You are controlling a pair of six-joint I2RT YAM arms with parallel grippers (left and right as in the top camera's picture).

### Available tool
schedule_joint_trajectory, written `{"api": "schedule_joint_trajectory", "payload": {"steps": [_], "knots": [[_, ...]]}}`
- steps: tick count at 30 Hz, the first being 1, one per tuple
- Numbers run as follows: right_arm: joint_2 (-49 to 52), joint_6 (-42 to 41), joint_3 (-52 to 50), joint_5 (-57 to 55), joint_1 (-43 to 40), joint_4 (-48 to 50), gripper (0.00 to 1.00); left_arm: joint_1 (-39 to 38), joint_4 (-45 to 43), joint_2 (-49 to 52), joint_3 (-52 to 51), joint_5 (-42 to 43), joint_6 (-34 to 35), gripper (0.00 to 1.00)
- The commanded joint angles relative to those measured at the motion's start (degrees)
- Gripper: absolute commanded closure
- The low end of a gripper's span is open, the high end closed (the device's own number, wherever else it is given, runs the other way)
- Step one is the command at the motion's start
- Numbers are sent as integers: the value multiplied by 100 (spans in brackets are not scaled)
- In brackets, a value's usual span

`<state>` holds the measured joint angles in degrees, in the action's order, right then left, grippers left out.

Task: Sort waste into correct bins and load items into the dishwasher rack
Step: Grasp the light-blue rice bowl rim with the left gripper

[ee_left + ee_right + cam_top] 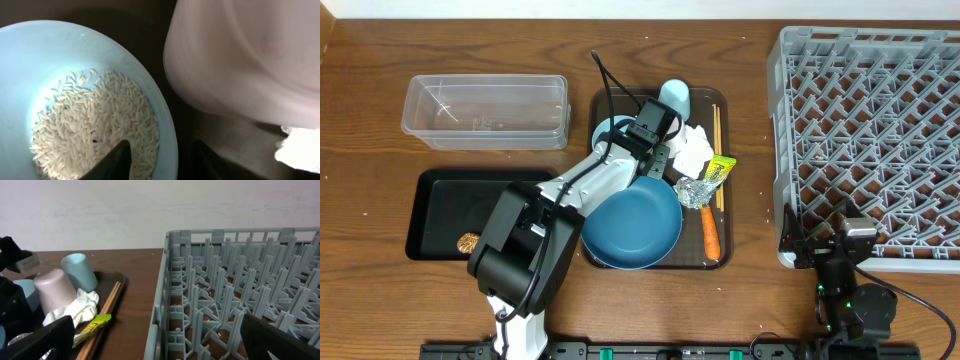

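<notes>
Worktop [380, 60]: dark brown wood; pale wall [100, 210] behind it in the right wrist view.
Rack [870, 140]: grey lattice crate at the right end, near the brown tray but apart from it.
Brown tray [721, 100]: centre; carries the dishes and most of the waste.
Plate [632, 228]: dark blue, at the near end of the brown tray.
Bowl [30, 65]: light blue, with rice [95, 125] heaped in its bottom; just beside the pink cup [240, 50].
Cups: pink cup narrow end up, blue cup [80, 272] just behind it.
Tissue [692, 150]: against the pink cup; wrapper [718, 172] and foil [692, 192] next to it, foil at the plate rim.
Carrot [710, 232]: along the brown tray's rack-side edge, just beside the plate.
Chopsticks [717, 125]: along the same edge, past the wrapper.
Tub [485, 110]: clear, far left; black tray [440, 200] in front of it, lump [469, 241] midway along its near edge.
Left tool [162, 167]: astride the bowl rim, one finger [117, 162] inside on the rice, the other outside; cannot tell whether clamped.
Right tool [155, 350]: wide, holding nothing, raised by the rack's near corner.
</notes>
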<state>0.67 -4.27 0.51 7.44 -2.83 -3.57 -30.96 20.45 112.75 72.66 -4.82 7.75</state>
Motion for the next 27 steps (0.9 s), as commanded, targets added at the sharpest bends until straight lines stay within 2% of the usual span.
{"api": "schedule_joint_trajectory", "payload": {"steps": [1,16,19,21,27], "knots": [[-35,9,-20,-33,-105,-7,1,2,-7,61,-59,-85,-2,66],[-35,9,-20,-33,-105,-7,1,0,2,-70,-55,-262,-2,89],[-35,9,-20,-33,-105,-7,1,2,2,-221,-55,-376,-2,90],[-35,9,-20,-33,-105,-7,1,-4,7,-321,-55,-363,0,94],[-35,9,-20,-33,-105,-7,1,-9,81,-498,-55,-358,70,94]]}}
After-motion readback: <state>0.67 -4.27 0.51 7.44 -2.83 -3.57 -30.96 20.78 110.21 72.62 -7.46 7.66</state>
